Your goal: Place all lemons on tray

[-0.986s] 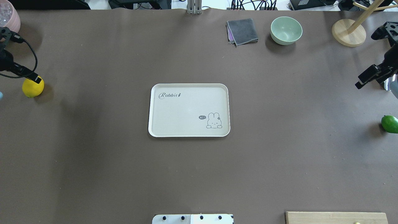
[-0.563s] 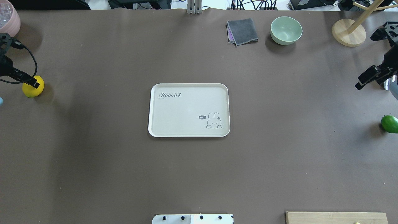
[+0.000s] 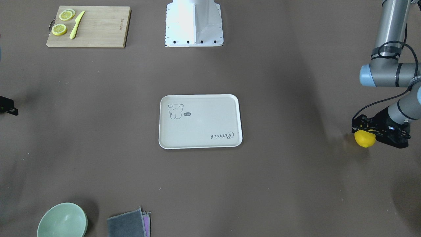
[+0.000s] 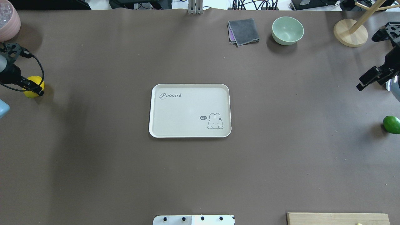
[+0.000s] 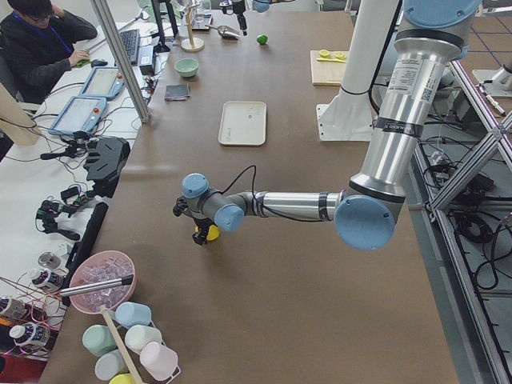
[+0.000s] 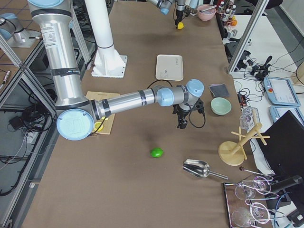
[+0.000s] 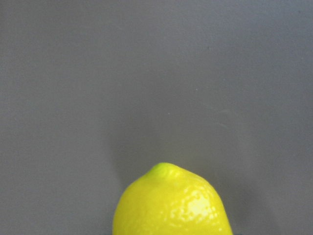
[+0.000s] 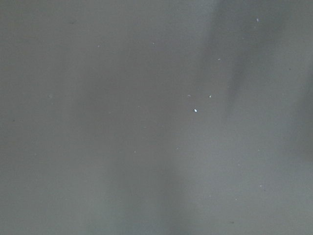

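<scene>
The yellow lemon [image 4: 33, 85] lies at the table's far left, also in the front view [image 3: 364, 139] and close up in the left wrist view [image 7: 171, 205]. My left gripper [image 4: 35, 88] is low over it, jaws open on either side of it. The green lemon [image 4: 392, 124] lies at the far right, apart from my right gripper [image 4: 364, 82], which hangs open and empty above bare table beyond it. The off-white tray [image 4: 187, 106] with the rabbit drawing lies empty in the middle, also in the front view [image 3: 204, 128].
A green bowl [image 4: 287, 29] and a grey cloth [image 4: 243, 31] are at the far edge, just right of the middle, and a wooden stand [image 4: 350, 32] is in the far right corner. A pink bowl [image 4: 7, 20] is at the far left. A cutting board [image 3: 95, 29] with lemon slices and a knife lies by the robot's base.
My left gripper has come down and toward the robot over the yellow lemon, now covering more of it. The lemon has stayed in place. The right gripper has barely moved.
</scene>
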`<state>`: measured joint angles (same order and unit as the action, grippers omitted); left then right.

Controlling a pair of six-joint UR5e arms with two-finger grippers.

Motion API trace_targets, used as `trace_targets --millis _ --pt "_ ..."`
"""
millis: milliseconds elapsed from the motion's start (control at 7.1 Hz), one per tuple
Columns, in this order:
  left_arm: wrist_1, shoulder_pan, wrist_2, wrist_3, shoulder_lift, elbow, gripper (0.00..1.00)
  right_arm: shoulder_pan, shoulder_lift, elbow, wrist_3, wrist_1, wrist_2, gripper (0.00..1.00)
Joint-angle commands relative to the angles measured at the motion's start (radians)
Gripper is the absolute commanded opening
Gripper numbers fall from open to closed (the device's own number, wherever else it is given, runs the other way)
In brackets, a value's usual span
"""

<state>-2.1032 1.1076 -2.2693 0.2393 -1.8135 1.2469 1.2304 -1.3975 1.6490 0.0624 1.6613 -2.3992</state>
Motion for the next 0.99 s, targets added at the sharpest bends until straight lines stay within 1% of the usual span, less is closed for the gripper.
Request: trace_targets --millis 0,141,423,563,704,845 --pt "0.012 0.008 -0.051 0.037 -0.007 0.019 0.0 0.0 0.0 0.0 0.0 0.0 0.0 1.0" --pt "0.011 0.014 -0.121 0.155 -0.045 0.026 0.0 0.0 0.0 0.0 0.0 0.0 -0.001 1.0" --pt "0.008 0.002 -0.144 0.436 -0.081 0.109 0.0 0.0 0.002 0.002 0.007 0.0 -0.001 1.0" --pt "-0.003 -0.017 -0.159 0.58 -0.133 0.121 0.0 -0.002 0.005 0.002 0.014 0.0 -0.001 1.0" --pt "-0.006 -0.09 -0.186 0.718 -0.177 0.143 0.0 -0.003 0.006 0.003 0.023 0.0 -0.001 1.0" --pt "-0.008 -0.156 -0.179 0.848 -0.22 0.17 0.0 -0.006 0.009 0.002 0.023 0.0 -0.001 1.0"
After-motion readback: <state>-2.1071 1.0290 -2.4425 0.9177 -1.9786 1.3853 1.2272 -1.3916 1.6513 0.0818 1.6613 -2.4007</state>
